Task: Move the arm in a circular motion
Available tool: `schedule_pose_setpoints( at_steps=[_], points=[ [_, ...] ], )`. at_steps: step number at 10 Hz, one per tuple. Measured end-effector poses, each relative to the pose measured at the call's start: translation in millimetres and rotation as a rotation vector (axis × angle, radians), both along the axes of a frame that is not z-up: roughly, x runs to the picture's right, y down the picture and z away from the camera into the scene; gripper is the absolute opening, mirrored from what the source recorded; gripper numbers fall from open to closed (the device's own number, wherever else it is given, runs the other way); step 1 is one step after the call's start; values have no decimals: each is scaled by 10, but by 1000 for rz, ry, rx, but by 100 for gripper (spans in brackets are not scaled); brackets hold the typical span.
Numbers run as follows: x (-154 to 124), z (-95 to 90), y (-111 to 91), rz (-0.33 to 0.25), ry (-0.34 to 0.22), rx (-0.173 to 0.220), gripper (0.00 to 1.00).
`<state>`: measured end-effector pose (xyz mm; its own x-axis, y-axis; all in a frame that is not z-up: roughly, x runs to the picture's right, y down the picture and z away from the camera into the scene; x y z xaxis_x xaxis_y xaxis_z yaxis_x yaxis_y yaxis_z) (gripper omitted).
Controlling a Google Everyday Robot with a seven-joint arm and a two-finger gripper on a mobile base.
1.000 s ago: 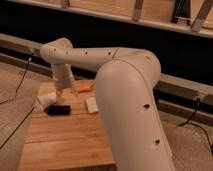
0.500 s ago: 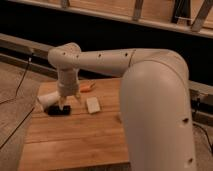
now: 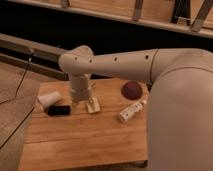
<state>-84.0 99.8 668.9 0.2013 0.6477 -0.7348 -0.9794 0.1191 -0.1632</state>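
One gripper [image 3: 83, 100] hangs at the end of the arm [image 3: 125, 64], low over the left rear part of the worktop [image 3: 75, 142]; its jaws are partly open. Just to its right lies one tan block [image 3: 93, 105]. To its left lie one white cup [image 3: 49, 99], on its side, and one small black box [image 3: 59, 110], close together. One white bottle [image 3: 131, 112] lies farther right, with one dark red dome [image 3: 132, 90] behind it. The worktop is of pale wooden boards. The cream-white arm reaches leftward from a bulky segment at right, then bends down to the gripper. One dark cable [image 3: 20, 85] crosses the grey floor [image 3: 12, 95] at left; a dark wall [image 3: 100, 30] stands behind.
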Motion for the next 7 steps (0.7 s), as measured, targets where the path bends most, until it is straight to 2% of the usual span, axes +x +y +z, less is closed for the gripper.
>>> schedule_pose_setpoints(
  at_steps=[2,4,6,7],
  points=[
    [314,-85,-71,13,77,32,65],
    [615,-129,-237,27,148,83,65],
    [905,-98,-474,51,209,136,65],
    [990,-49,-568,56,228,150,65]
  ],
)
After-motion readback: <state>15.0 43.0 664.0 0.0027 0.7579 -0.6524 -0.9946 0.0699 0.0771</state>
